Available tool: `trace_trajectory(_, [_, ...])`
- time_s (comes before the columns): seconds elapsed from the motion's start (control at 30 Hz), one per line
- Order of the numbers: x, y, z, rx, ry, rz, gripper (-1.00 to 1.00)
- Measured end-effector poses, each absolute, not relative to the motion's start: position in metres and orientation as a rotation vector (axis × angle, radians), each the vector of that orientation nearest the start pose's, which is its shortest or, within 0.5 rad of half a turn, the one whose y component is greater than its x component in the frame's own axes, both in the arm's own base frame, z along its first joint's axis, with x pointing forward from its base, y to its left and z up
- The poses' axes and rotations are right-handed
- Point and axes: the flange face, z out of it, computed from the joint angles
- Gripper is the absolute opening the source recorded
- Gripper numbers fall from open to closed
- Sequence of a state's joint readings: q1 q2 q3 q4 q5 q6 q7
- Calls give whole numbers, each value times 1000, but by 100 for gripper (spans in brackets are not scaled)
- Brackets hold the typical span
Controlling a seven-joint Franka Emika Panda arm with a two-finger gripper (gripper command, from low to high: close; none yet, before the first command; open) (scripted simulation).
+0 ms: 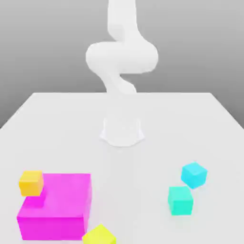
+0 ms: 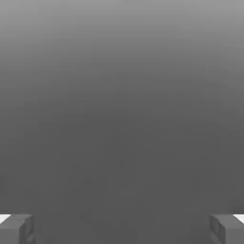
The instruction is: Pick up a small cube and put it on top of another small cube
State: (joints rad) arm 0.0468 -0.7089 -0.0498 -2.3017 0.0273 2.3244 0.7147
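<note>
- Basically, task's thing = small cube; which of the 4 is meant, can't tell. Clock dirs are read off the ext. view, 12 at its top, from its centre.
- Teal-green cube (image 1: pixel 180 200): approx. 5 o'clock, on the table, solid colour, lighter top, darker front, upright w/ one face roughly square to the cam.
- Cyan cube (image 1: pixel 194 175): approx. 4 o'clock, on the table, turned corner-on; sits just beside the green one, at its 1 o'clock. Whether they touch, can't tell.
- Orange cube (image 1: pixel 31 183): approx. 8 o'clock, yellowish-orange w/ paler top; overlaps the 10 o'clock part of the big block in view. Exact contact unclear.
- Yellow cube (image 1: pixel 99 235): approx. 6 o'clock, bright, corner-on, partly cut off by the pic edge, near the block's 4 o'clock corner.
- Magenta block (image 1: pixel 59 200): approx. 7 o'clock, much bigger than the cubes, flat & wide, plain faces, darker front.
- Gripper (image 2: pixel 122 229): released, fingers wide apart, per hand view.
- Arm (image 1: pixel 122 57): white, base near centre on the pale table (image 1: pixel 128 190), links going up toward 12. Grey backdrop behind.
</note>
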Motion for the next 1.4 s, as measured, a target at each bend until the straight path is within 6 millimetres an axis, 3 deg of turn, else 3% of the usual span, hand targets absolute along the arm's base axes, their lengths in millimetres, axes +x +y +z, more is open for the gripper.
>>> trace_trajectory(0.27, [470, -18, 557, -2687, 719, -634, 0])
trace_trajectory(0.5, [515, -20, 438, -2824, 524, -414, 0])
trace_trajectory(0.73, [530, -27, 319, -2964, 323, -217, 0])
trace_trajectory(0.97, [519, -47, 215, -3116, 97, -31, 0])
trace_trajectory(1.1, [517, -51, 158, -3141, 54, -5, 0])
trace_trajectory(1.13, [517, -51, 144, -3141, 53, -2, -100])
trace_trajectory(1.3, [516, -51, 144, -3141, 54, 1, -100])
trace_trajectory(1.33, [516, -51, 136, -3141, 53, 2, -100])
trace_trajectory(1.4, [517, -51, 150, -3142, 51, 0, -100])
